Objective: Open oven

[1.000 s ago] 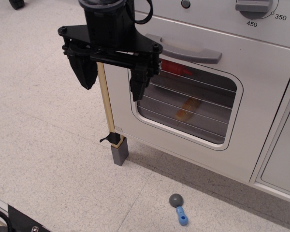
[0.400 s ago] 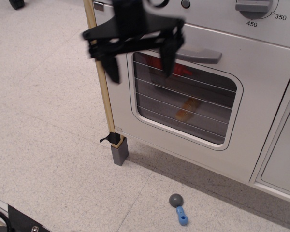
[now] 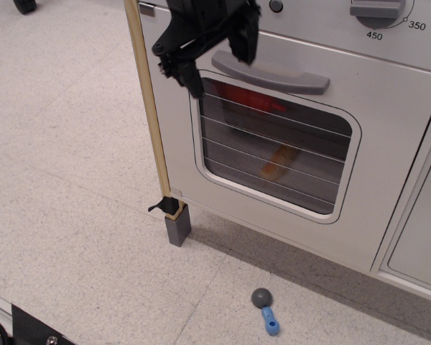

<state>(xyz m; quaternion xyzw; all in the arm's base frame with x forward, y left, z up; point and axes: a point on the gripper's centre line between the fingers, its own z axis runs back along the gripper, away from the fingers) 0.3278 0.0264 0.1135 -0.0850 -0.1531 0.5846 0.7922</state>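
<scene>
The white toy oven (image 3: 388,180) fills the right side of the view. Its door is closed, with a rounded wire-lined window (image 3: 273,147), a grey bar handle (image 3: 273,73) above it and a numbered dial (image 3: 382,10) on the grey panel at the top. Red and orange items show behind the window. My black gripper (image 3: 219,61) is open at the handle's left end, near the door's upper left corner. One finger (image 3: 246,39) stands just above the bar, the other finger (image 3: 194,77) hangs left of it. Nothing is held.
A wooden strip (image 3: 149,108) runs down the oven's left edge to a grey foot (image 3: 177,225). A small blue and grey toy (image 3: 266,309) lies on the speckled floor in front. A plain white cabinet door (image 3: 424,237) stands at the right.
My gripper has moved right and toward the oven, from hanging left of the window to the handle's left end, and it has turned. The oven door has not moved.
</scene>
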